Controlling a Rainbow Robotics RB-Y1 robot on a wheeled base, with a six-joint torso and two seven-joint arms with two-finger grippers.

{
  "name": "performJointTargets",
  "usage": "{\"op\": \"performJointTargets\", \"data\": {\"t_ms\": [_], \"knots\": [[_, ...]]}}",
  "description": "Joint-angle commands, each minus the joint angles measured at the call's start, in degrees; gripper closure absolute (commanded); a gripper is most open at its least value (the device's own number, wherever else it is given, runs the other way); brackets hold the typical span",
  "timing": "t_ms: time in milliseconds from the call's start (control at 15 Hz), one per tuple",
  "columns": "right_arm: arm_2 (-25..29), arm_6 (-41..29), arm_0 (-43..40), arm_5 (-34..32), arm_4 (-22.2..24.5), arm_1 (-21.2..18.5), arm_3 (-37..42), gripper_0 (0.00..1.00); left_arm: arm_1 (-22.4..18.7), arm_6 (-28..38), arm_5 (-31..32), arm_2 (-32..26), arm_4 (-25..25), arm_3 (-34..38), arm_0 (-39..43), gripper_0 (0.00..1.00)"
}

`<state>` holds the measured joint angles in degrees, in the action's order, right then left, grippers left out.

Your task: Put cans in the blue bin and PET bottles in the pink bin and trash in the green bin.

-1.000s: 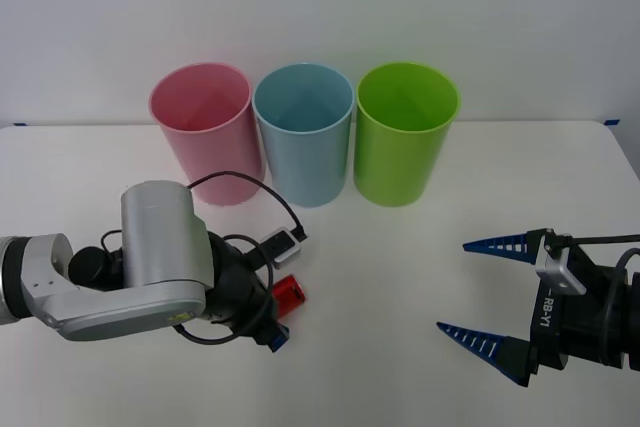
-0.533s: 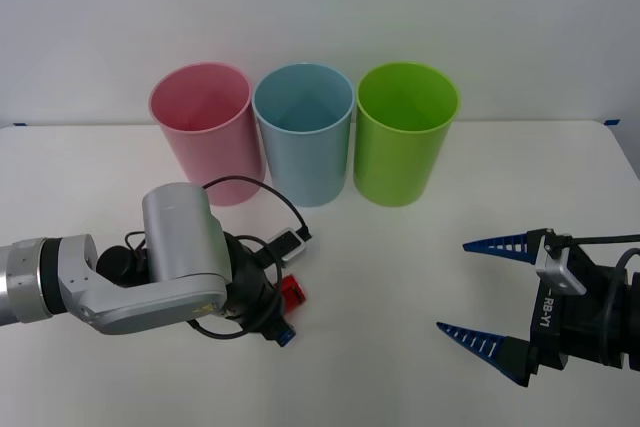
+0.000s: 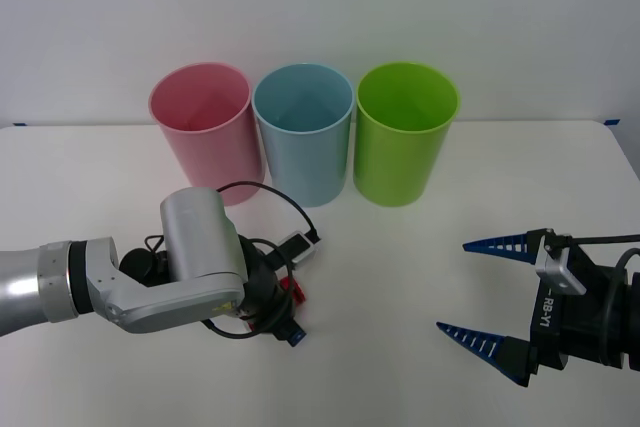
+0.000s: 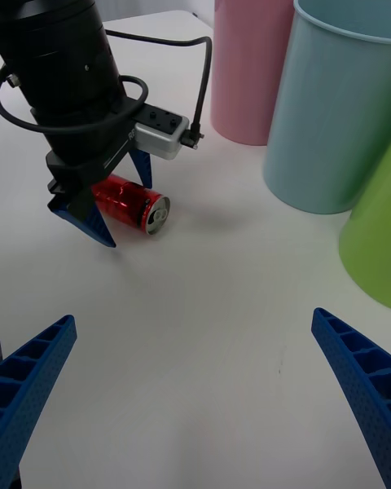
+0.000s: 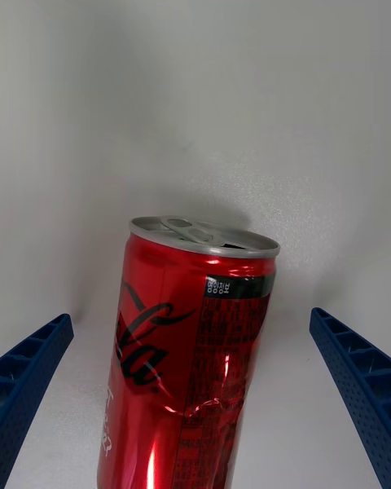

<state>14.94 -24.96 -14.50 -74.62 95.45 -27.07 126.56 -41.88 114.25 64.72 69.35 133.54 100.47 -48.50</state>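
Left pincer is sitting spread wide around the can, lying on the desk at 7 o'clock from the blue bin. Right pincer is idling wide open at 4 o'clock.

Silver arm; black cables; ribbed blue jaws.
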Motion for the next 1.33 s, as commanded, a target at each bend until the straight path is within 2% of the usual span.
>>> {"op": "performJointTargets", "data": {"t_ms": [67, 333, 400, 467, 533, 667, 1333], "knots": [[0.0, 0.0, 0.0, 0.0, 0.0, 0.0, 0.0, 0.0, 0.0, -0.3, 0.0, 0.3, 0.0, -0.3, 0.0, 0.0], [0.0, 0.0, 0.0, 0.0, 0.0, 0.0, 0.0, 0.0, 0.2, -0.5, 0.0, 0.5, 0.0, -1.1, -0.1, 0.02], [0.0, 0.0, 0.0, 0.0, 0.0, 0.0, 0.0, 0.0, 0.3, -0.5, 0.0, 0.5, 0.0, -1.1, -0.1, 0.04], [0.0, 0.0, 0.0, 0.0, 0.0, 0.0, 0.0, 0.0, 0.4, -0.5, 0.0, 0.5, 0.0, -1.1, 0.0, 0.1], [0.0, 0.0, 0.0, 0.0, 0.0, 0.0, 0.0, 0.0, 0.4, -0.5, 0.0, 0.5, 0.0, -1.1, 0.0, 0.34], [0.0, 0.0, 0.0, 0.0, 0.0, 0.0, 0.0, 0.0, 0.4, -0.5, 0.0, 0.5, 0.0, -1.0, -0.2, 0.99], [0.0, 0.0, 0.0, 0.0, 0.0, 0.0, 0.0, 0.0, -0.2, -2.1, -4.0, 0.5, 2.1, -0.5, -0.2, 1.0]]}}
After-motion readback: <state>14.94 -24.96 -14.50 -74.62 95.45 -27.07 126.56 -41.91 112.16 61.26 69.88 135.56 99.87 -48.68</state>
